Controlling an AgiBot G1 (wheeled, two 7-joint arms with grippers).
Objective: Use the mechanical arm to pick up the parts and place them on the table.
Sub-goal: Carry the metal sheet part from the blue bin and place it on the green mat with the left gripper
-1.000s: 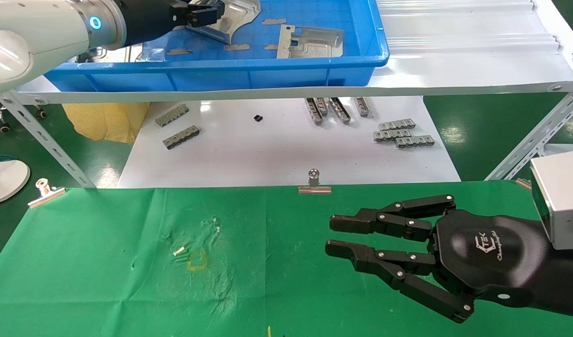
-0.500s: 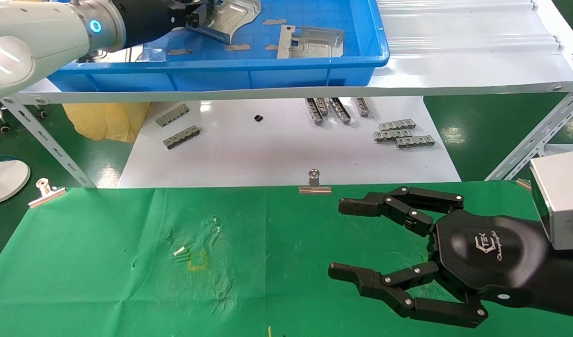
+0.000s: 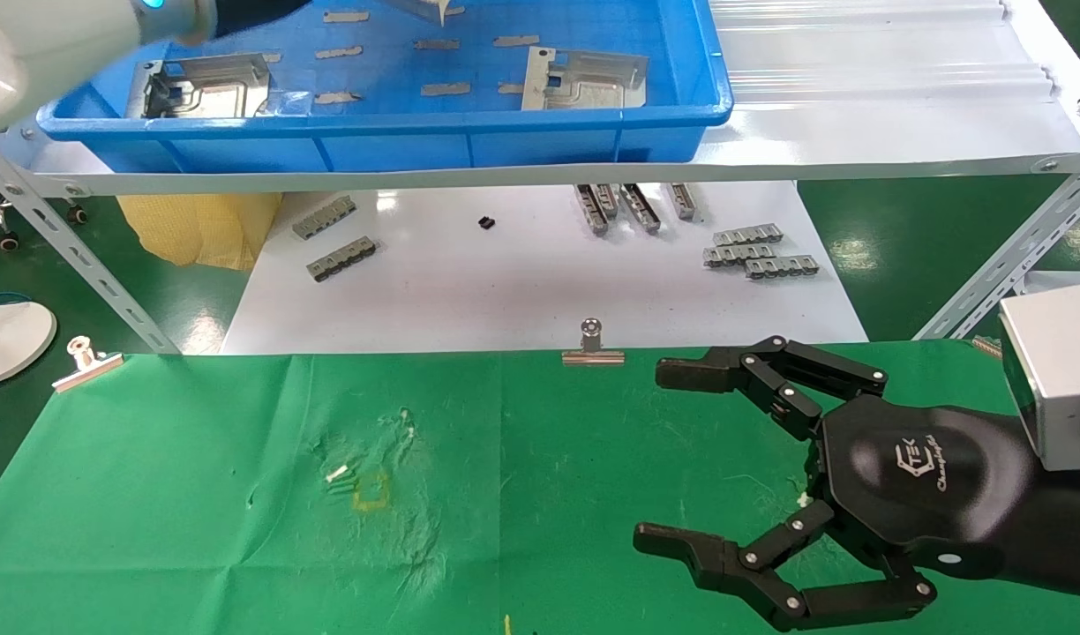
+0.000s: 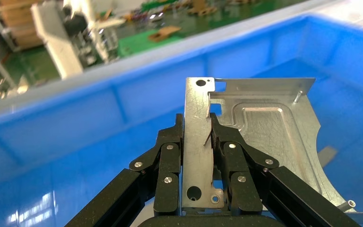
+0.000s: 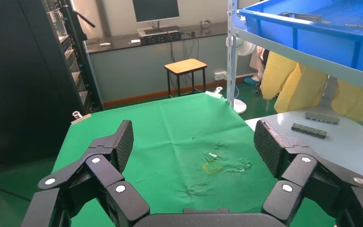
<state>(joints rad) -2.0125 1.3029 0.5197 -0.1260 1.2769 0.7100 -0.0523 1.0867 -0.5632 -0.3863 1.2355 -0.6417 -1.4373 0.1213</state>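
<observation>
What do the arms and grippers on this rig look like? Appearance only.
The right gripper has a rounded glossy black body with a white logo, two jointed black linkage fingers with silver pivot pins, and a silver wrist block behind. The left gripper has the same black pinned linkage fingers. The left arm is white with a blue light ring. No cables visible on the arms.

A bright green cloth covers the desk [image 3: 196, 494], marked by a faint yellow square outline [image 3: 371, 491] and small white flecks. Above it, a vivid blue bin [image 3: 505, 132] holds silvery metal plates [image 3: 584, 79] and short grey tape strips [image 3: 446, 88]. The right gripper [image 3: 668, 459] is glossy black with silver rivets and a white logo, joined to a silver wrist block [image 3: 1056, 379]. Black jaws of the left gripper [image 4: 197, 142] frame a scuffed silver plate [image 4: 260, 137]. Grey ridged bars [image 3: 756, 251] lie on a glossy white board [image 3: 522, 291].
</observation>
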